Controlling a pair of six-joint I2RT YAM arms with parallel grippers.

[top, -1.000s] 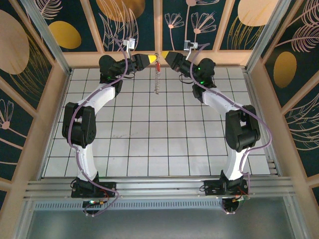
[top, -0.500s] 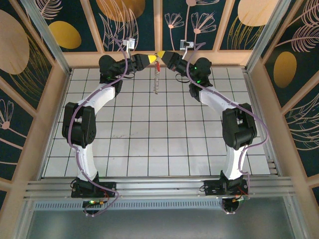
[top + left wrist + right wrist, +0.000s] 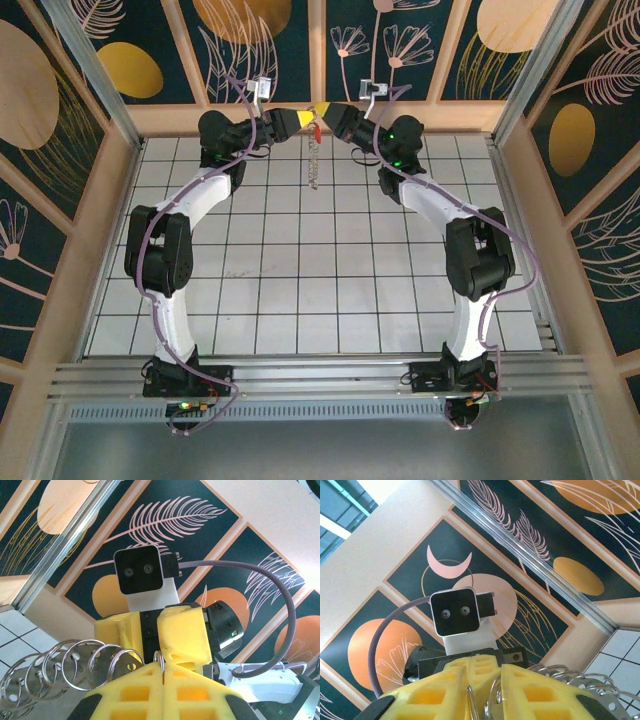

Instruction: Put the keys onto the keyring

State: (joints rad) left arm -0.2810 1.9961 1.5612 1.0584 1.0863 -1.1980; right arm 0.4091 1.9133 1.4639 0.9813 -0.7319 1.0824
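Though metal, a ridged, coiled keyring (image 3: 316,160)

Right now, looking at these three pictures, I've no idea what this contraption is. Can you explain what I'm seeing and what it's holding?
These are two robot arms bolted to a white gridded table. One picture looks down from above; the other two come from small cameras on each wrist, facing each other. At the far edge, the left arm's yellow fingers are pinched shut on the keyring, a string of silvery rings; a small red key shows near its top. The right arm's fingers sit around the same rings; whether they grip is unclear.
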